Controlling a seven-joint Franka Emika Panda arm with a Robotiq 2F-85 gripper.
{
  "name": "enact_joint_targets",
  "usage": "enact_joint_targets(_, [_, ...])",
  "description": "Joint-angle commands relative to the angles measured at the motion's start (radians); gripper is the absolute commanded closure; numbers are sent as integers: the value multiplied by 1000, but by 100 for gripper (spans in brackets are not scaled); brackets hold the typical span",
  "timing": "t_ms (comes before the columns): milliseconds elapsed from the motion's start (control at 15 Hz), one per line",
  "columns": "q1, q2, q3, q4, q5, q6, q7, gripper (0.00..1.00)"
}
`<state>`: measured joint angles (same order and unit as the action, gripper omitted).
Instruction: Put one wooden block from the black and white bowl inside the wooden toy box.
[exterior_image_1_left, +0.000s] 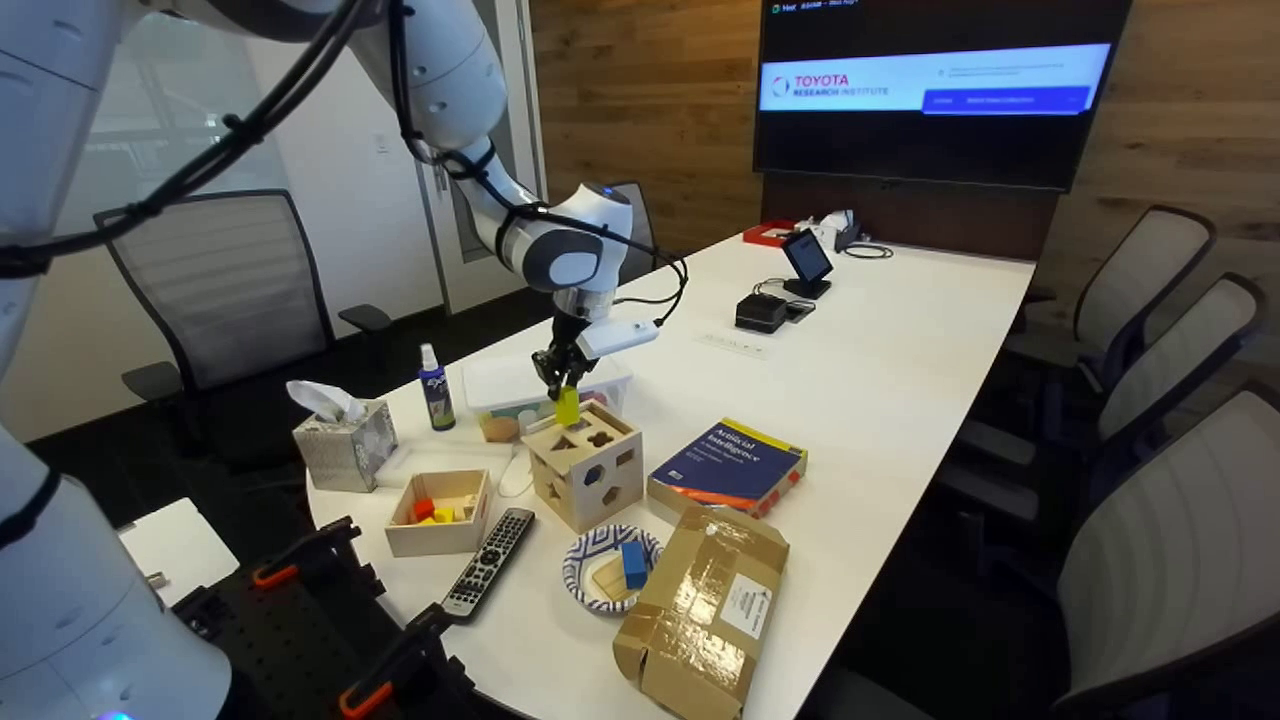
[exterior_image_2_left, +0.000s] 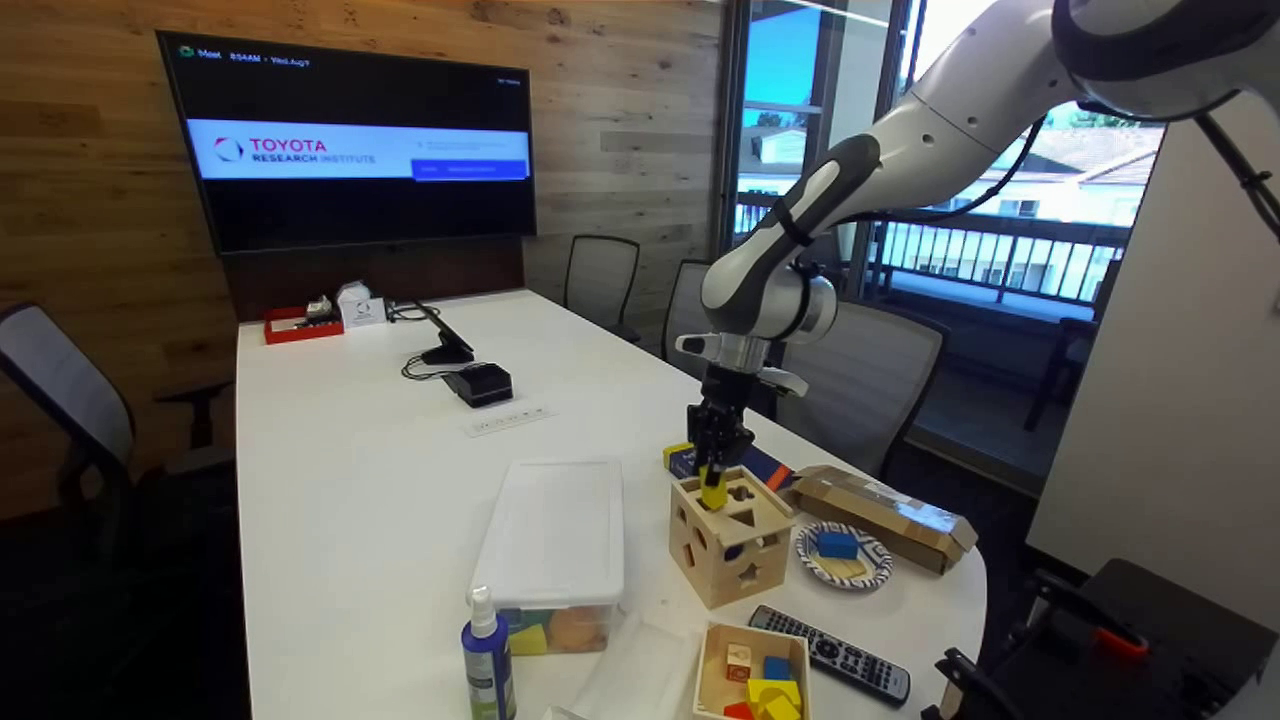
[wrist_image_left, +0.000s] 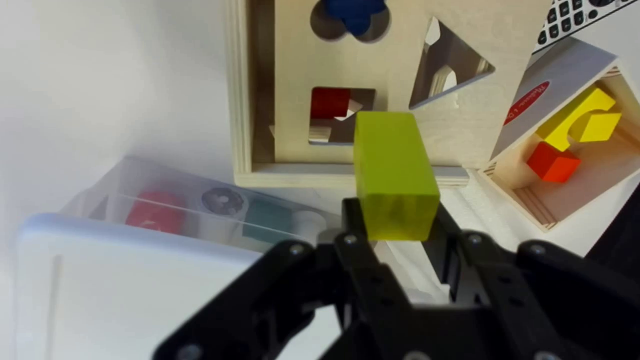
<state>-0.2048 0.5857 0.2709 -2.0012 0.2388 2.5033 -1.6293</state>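
Note:
My gripper (exterior_image_1_left: 562, 378) is shut on a yellow-green block (exterior_image_1_left: 567, 405), held at the top of the wooden toy box (exterior_image_1_left: 585, 512). In an exterior view the gripper (exterior_image_2_left: 714, 466) and block (exterior_image_2_left: 713, 492) are over the box's (exterior_image_2_left: 726, 590) top. In the wrist view the gripper (wrist_image_left: 395, 220) holds the block (wrist_image_left: 392, 155) at the lower right of a rectangular hole in the box top (wrist_image_left: 295, 65); contact cannot be told. The black and white bowl (exterior_image_1_left: 573, 570) holds a blue block (exterior_image_1_left: 634, 565) and a plain wooden piece (exterior_image_1_left: 611, 578); it also shows here (exterior_image_2_left: 884, 568).
A wooden tray (exterior_image_1_left: 435, 540) of coloured blocks and a remote (exterior_image_1_left: 490, 565) lie beside the box. A book (exterior_image_1_left: 725, 465) and cardboard packet (exterior_image_1_left: 700, 640) lie on the box's other side. A lidded plastic bin (exterior_image_2_left: 555, 530) and spray bottle (exterior_image_2_left: 487, 665) stand close by.

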Motion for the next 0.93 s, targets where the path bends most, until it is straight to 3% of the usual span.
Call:
enact_joint_targets(0, [-24, 17, 23, 31, 54, -10, -60, 92])
enact_joint_targets(867, [-63, 71, 25, 81, 97, -15, -89, 92])
